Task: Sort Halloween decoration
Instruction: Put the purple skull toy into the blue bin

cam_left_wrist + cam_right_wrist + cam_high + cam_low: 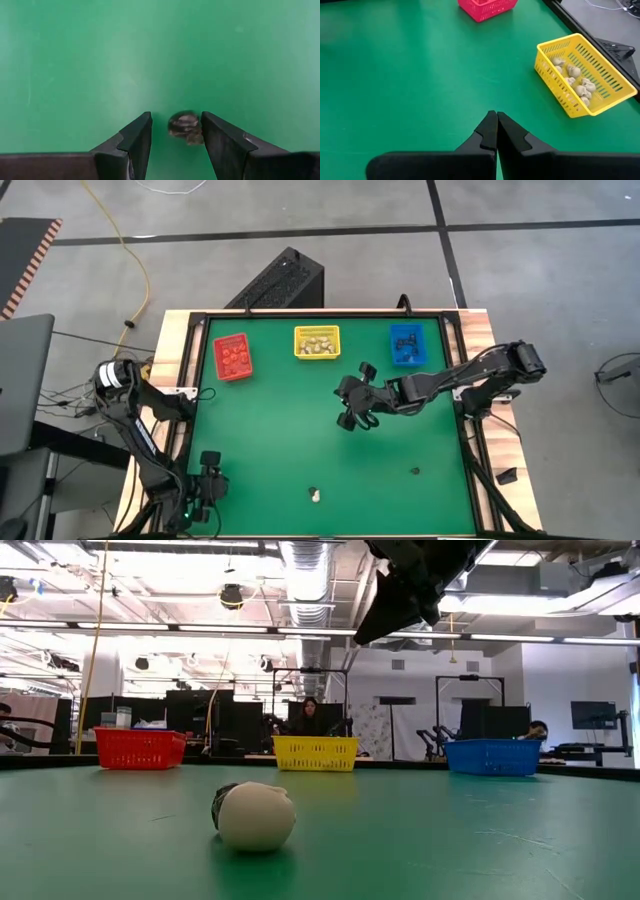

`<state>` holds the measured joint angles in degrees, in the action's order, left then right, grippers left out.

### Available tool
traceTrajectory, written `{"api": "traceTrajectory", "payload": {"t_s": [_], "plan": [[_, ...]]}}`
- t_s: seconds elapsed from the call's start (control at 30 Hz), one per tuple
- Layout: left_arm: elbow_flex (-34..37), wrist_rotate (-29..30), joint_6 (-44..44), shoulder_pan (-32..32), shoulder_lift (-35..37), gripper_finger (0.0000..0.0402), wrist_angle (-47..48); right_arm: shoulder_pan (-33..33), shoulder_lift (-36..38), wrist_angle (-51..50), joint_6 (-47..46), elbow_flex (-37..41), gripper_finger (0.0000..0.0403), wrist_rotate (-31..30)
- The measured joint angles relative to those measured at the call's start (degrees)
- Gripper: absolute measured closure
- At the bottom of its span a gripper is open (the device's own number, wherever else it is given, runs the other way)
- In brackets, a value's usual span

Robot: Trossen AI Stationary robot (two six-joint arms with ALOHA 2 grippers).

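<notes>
Your left hand (176, 145) hangs low over the green counter (280, 430) near its 7 o'clock corner, fingers (134, 145) parted, with a small dark trinket (185, 128) between them; whether they touch it you cannot tell from the wrist view. Your right hand (496, 131) hovers above the counter's middle, toward 2 o'clock, fingers pressed together and holding nothing.

Two loose pieces lie on the open mat: a cream-white skull-like trinket (315, 495) at about 6 o'clock near the front edge, and a dark trinket (414, 472) toward 4 o'clock. Neither shows a clear long axis. The dark one lies at roughly 5 o'clock from your right hand, which looks the nearer arm to it; the cream one sits about midway between both hands.

Along the far edge stand the red bin (232, 356) at 11 o'clock, the yellow bin (317, 341) at 12, holding cream pieces, and the blue bin (407, 343) at 1. Beyond the counter is a workshop with people seated at desks.
</notes>
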<state>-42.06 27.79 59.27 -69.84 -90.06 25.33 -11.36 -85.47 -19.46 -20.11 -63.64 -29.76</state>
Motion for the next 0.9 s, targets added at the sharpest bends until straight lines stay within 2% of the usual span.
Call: {"api": "traceTrajectory", "payload": {"t_s": [0.3,0.63,0.83,0.9], "plan": [[0.0,-2.6,-0.5,0.3,0.0,0.0247,0.8,0.1,0.0,0.0,0.0,0.0,0.0376,0.7],[-0.1,-4.1,-4.0,1.8,0.0,0.0313,0.0,0.1,0.0,0.0,0.0,0.0,0.0376,1.4],[-0.1,-3.4,-7.8,3.8,0.5,0.033,0.0,-0.1,0.1,-0.3,0.3,0.0,0.0376,2.4],[-0.1,-0.6,-10.9,5.8,1.3,0.0326,0.4,-0.6,0.7,-1.2,0.6,0.0,0.0376,2.8]]}}
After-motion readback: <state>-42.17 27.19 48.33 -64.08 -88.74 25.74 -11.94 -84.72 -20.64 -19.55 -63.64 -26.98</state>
